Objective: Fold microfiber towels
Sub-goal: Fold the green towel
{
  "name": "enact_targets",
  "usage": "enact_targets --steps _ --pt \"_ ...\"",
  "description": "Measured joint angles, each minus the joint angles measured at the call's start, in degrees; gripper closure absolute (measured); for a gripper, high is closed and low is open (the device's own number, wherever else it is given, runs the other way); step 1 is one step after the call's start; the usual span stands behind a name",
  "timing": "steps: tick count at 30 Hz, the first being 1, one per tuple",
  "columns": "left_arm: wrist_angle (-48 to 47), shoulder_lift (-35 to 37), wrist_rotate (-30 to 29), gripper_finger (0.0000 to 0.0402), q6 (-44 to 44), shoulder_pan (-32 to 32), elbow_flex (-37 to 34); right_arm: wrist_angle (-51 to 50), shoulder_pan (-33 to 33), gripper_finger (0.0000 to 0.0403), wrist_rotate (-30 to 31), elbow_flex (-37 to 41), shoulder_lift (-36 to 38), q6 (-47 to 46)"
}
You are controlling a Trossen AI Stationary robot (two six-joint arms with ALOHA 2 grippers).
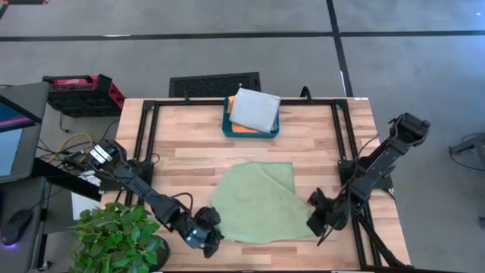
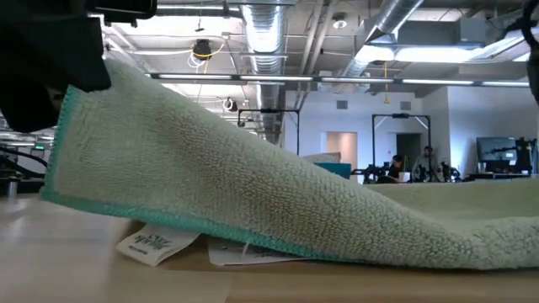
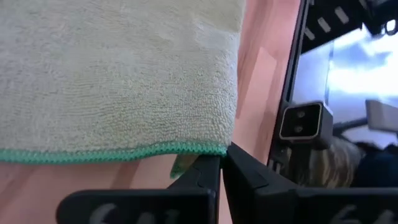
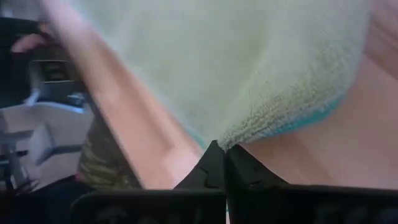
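Both arms have the green towel (image 1: pixel 258 203) at the table's near edge, left gripper (image 1: pixel 203 235) and right gripper (image 1: pixel 317 223) clenched on its corners, ready, I'd say, to carry them across together.

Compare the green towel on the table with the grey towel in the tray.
The green towel lies spread on the bare table, one corner pinched by each gripper; the grey towel sits untouched in the teal tray. Green is spread wide; grey is a compact folded square. Both are soft cloths.

Grey floor (image 1: pixel 227 53), exposed ceiling ducts (image 2: pixel 261 34), strip lights, potted plant (image 1: pixel 117 235) beside table.
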State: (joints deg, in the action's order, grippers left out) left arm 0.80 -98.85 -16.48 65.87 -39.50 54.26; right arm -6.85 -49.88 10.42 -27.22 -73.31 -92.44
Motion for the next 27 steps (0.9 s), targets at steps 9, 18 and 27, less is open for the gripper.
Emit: enact_targets --steps 9,18,27 --pt "-0.32 4.27 -5.85 0.0401 2.22 -1.05 0.00 -0.49 5.15 0.0398 3.01 -2.26 3.45 9.87" --pt "-12.29 6.49 -11.01 0.0401 12.44 -1.00 0.00 -1.22 13.67 0.0395 5.43 -2.28 6.07 21.02" --pt "-20.19 6.49 -17.57 0.0401 17.81 0.58 0.00 -2.14 25.29 0.0393 6.67 -2.28 5.76 32.18"
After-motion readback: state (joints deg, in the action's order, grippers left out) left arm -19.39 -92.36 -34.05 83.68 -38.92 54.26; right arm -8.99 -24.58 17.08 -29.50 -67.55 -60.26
